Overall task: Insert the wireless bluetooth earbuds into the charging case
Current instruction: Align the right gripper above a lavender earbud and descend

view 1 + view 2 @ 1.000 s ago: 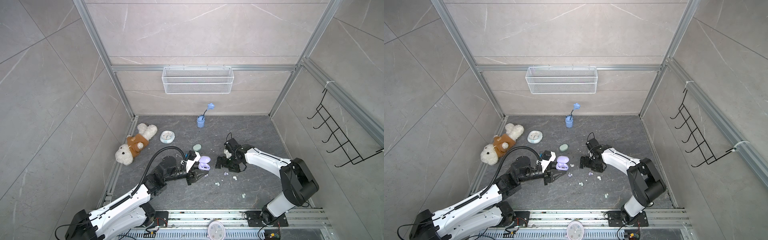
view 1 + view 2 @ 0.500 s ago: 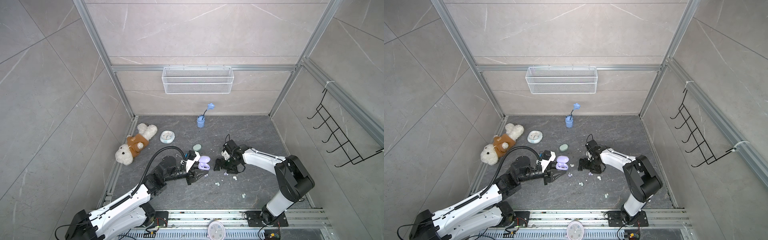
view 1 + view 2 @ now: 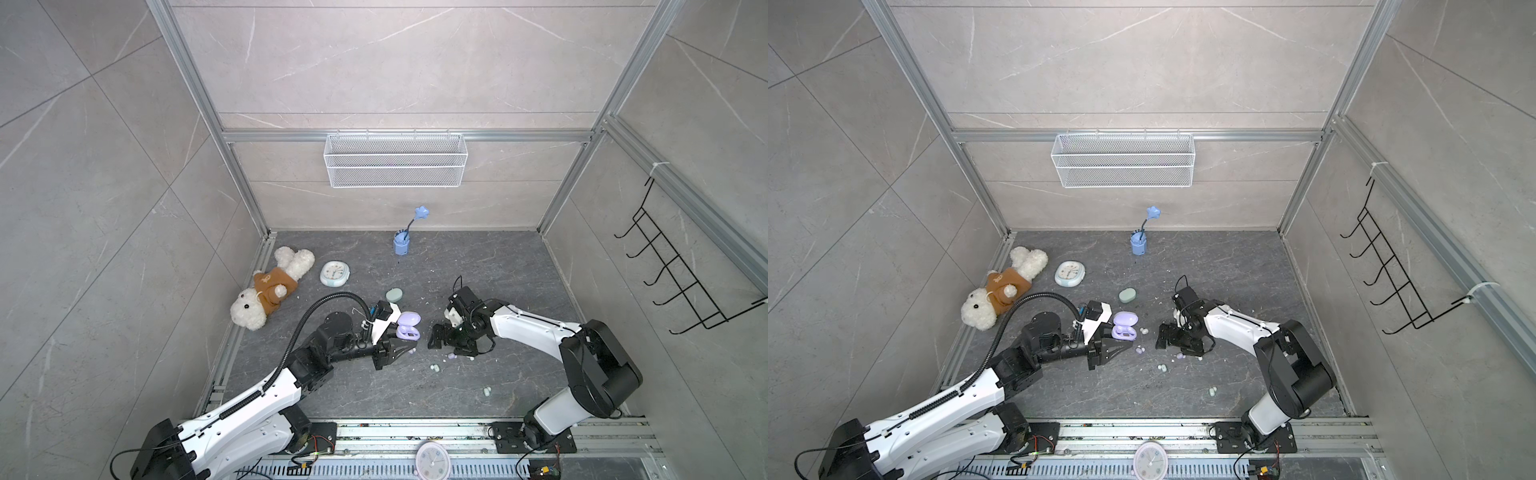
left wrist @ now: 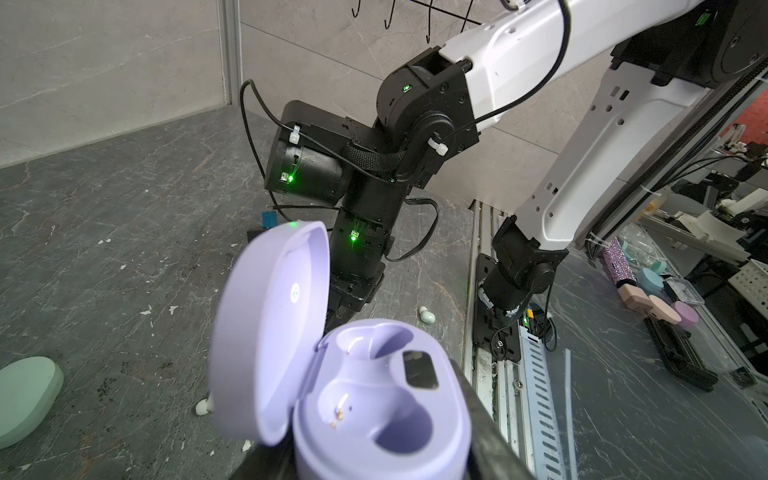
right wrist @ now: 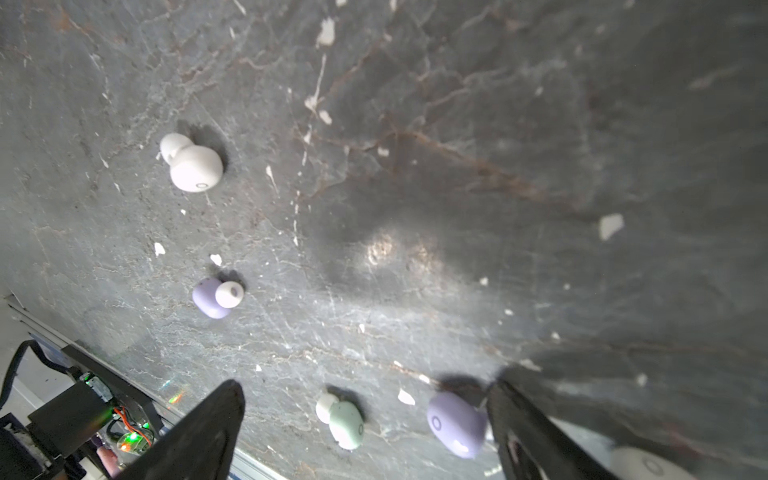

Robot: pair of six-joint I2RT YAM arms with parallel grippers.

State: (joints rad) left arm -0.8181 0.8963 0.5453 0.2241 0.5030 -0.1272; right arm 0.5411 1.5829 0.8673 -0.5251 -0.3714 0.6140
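The right gripper hangs low over the floor, jaws spread wide and gripping nothing. In the right wrist view, one mint earbud and one lavender earbud lie between its fingers. The lavender one is just beside a finger; I cannot tell if it touches. The left gripper is clamped on the lavender charging case, which has its lid up and both sockets bare.

Earbud count, all on the floor:
- second lavender earbud, just beside the case on the side toward the right arm
- white earbud, near that one and also close to the case
- second mint earbud, well apart from the case, toward the front rail

Sure total is five: two lavender, two mint, one white. A white rounded shape at the corner of the right wrist view may be another — too cut off to say.

Cases number two — the held one and a shut mint case just behind it.

Beyond the case toward the back wall the floor is mostly open. On the right-arm side the buds crowd between case and gripper.
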